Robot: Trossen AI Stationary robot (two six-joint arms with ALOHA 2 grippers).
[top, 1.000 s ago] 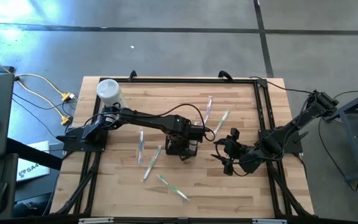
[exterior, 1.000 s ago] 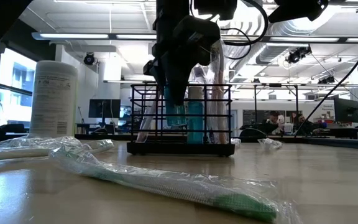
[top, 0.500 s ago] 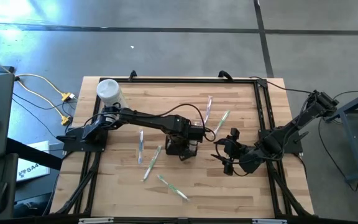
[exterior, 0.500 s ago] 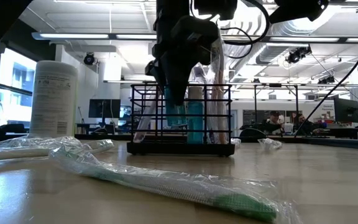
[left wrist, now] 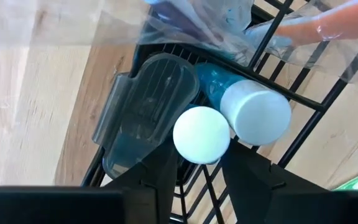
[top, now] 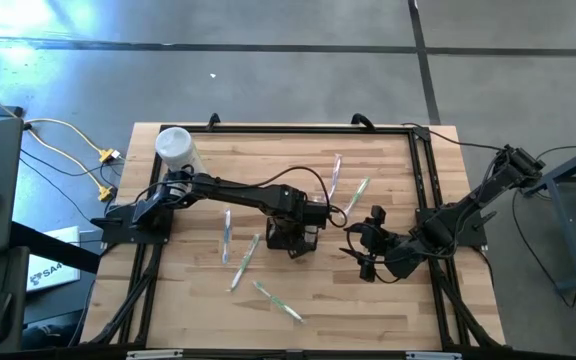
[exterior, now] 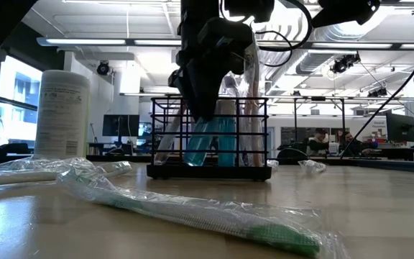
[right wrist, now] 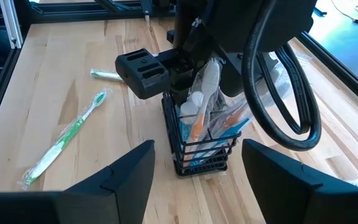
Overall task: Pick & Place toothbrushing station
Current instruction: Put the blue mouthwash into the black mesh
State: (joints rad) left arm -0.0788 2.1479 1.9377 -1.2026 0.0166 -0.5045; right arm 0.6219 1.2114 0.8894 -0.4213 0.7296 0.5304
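Note:
The black wire caddy (top: 293, 236) stands on its base at the table's middle; it also shows in the low view (exterior: 208, 140) and the right wrist view (right wrist: 199, 146). It holds two teal tubes with white caps and several wrapped toothbrushes. My left gripper (left wrist: 201, 163) hangs over the caddy, pointing down and open. Its fingers stand on either side of one tube's white cap (left wrist: 201, 134); I cannot tell whether they touch it. That tube (exterior: 201, 140) leans inside the caddy. My right gripper (top: 368, 246) is open and empty to the caddy's right.
A white cylindrical container (top: 176, 148) stands at the far left. Wrapped toothbrushes lie around the caddy: two to its left (top: 228, 235), one near the front (top: 278, 300), two behind it (top: 346, 185). One fills the low view's foreground (exterior: 192, 212). People sit in the room behind (exterior: 315, 137).
One teal tube in the caddy has gone from upright to leaning. Its lower end has dropped to the caddy's floor and swung toward the table's left, while its cap stays under my left gripper. The arms have kept their places.

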